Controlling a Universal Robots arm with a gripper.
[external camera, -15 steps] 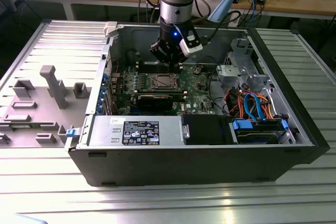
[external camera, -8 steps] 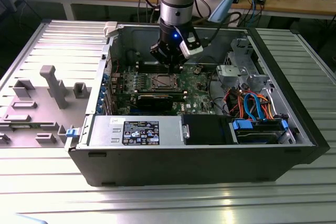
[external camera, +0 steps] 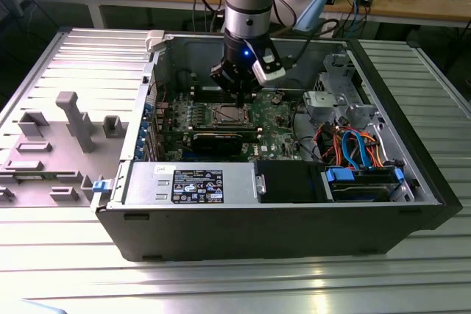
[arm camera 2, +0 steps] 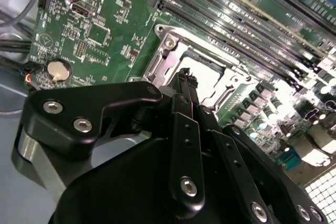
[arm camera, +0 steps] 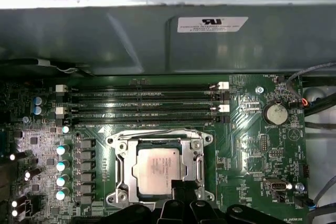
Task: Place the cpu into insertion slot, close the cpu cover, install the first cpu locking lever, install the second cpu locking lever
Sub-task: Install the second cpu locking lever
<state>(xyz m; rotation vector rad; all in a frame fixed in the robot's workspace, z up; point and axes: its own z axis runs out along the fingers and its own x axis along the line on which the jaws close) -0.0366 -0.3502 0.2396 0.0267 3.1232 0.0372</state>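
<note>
Exterior view: gripper (external camera: 241, 93) hangs inside the open PC case (external camera: 412, 182), right above the insertion slot (external camera: 227, 115) on the green motherboard (external camera: 280, 126); something pale sits in the socket, too small here to call more. Second wrist view: gripper (arm camera 2: 185, 77) fingers look pressed together, nothing between them, tips just over the edge of the cpu cover (arm camera 2: 173, 59); pale chip face visible through the window beyond the tips. First wrist view: cpu (arm camera: 159, 167) lies flat in the insertion slot (arm camera: 121, 195), cpu cover (arm camera: 198, 163) frame is down around it, chip showing through the cut-out. Thin wire lever (arm camera: 157, 130) runs along the socket side nearest the memory slots (arm camera: 142, 106); can't tell whether it's latched. Gripper (arm camera: 184, 190) sits at the socket's near edge. Judgement: cpu placed, cover appears closed, lever steps are the open items.
</note>
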